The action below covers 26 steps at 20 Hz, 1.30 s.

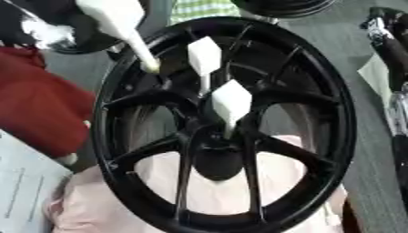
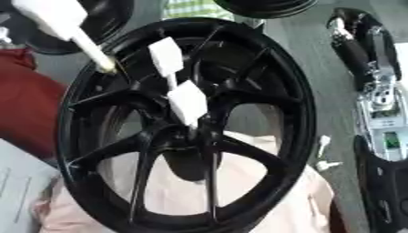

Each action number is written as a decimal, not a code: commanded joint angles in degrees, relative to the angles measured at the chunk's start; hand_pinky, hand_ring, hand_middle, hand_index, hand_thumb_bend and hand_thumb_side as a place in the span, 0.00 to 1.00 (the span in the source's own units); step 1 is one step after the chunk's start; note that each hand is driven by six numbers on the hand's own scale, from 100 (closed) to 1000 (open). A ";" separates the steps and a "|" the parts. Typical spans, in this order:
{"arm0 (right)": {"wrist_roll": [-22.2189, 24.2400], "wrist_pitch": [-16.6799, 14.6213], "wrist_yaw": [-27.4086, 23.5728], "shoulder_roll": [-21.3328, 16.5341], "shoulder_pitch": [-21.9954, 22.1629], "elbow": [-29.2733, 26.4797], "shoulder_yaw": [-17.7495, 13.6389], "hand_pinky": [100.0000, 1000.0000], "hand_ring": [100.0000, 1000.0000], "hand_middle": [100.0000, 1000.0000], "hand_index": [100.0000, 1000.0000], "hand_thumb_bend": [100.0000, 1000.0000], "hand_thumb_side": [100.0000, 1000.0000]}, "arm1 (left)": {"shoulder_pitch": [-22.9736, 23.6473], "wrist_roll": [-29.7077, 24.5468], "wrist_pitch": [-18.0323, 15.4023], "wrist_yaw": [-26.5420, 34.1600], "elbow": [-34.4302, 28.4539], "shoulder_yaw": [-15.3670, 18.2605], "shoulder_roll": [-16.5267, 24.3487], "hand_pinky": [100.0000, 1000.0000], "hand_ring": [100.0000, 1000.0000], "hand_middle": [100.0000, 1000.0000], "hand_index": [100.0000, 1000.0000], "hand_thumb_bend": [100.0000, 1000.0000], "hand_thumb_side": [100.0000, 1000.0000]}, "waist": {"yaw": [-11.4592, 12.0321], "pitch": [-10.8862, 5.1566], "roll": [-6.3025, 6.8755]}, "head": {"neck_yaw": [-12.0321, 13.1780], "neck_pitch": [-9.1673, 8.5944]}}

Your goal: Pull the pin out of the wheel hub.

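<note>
A black spoked wheel hub (image 1: 223, 123) lies tilted across the middle of the view on a pink cloth (image 1: 215, 191). Three white pins stand out of it. One pin (image 1: 230, 102) sits near the hub's centre, a second pin (image 1: 205, 57) just above it, and a long tapered pin (image 1: 124, 22) reaches the upper left rim. My right arm runs along the right edge, with the right hand (image 2: 354, 45) at its upper end, apart from the wheel and touching no pin. My left hand does not show.
A red cloth (image 1: 40, 104) lies to the left, with white paper (image 1: 24, 186) at the lower left. Other dark wheels (image 1: 283, 7) sit at the top edge. Two small white pieces (image 2: 323, 145) lie on the grey table right of the hub.
</note>
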 commanded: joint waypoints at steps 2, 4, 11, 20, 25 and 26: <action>-1.05 0.01 -0.23 -2.19 -0.17 -0.95 -1.19 0.88 0.81 0.55 0.74 0.00 0.48 | 7.73 7.75 -1.04 4.51 -4.00 9.47 10.73 0.44 0.33 0.10 0.32 0.00 0.16 | 0.58 -0.98 0.60 | -1.27 -0.11; -1.48 0.01 -0.27 -2.49 0.10 -1.05 -1.58 0.88 0.81 0.55 0.74 0.00 0.48 | 13.97 11.47 -1.65 5.74 -4.46 13.27 13.78 0.45 0.34 0.11 0.34 0.00 0.16 | 0.84 -0.97 0.62 | -1.80 -0.16; -2.52 0.02 -0.47 -2.65 0.32 -1.25 -2.44 0.88 0.81 0.55 0.74 0.00 0.48 | 31.67 21.08 -1.75 0.54 0.40 21.93 15.94 0.56 0.50 0.38 0.65 0.00 0.15 | 1.10 -0.97 0.34 | -3.30 -0.67; -2.70 0.02 -0.75 -2.28 0.37 -1.20 -2.47 0.88 0.81 0.55 0.74 0.00 0.48 | 41.60 23.66 -1.67 -15.20 4.99 24.86 10.38 0.73 0.77 0.70 0.89 0.00 0.81 | 1.17 -1.09 -0.46 | -3.76 -0.75; -2.67 -0.06 -0.86 -2.26 0.44 -1.14 -2.37 0.88 0.81 0.55 0.74 0.00 0.48 | 43.80 21.37 -2.67 -13.50 2.78 25.28 7.60 0.70 0.74 0.67 0.85 0.00 0.85 | 1.24 -1.09 -0.70 | -3.84 -0.88; -2.64 -0.07 -0.85 -2.25 0.44 -1.13 -2.34 0.88 0.81 0.55 0.74 0.00 0.48 | 43.97 21.25 -2.60 -12.85 2.15 25.53 7.23 0.69 0.72 0.65 0.84 0.00 0.81 | 1.27 -1.11 -0.72 | -3.80 -0.91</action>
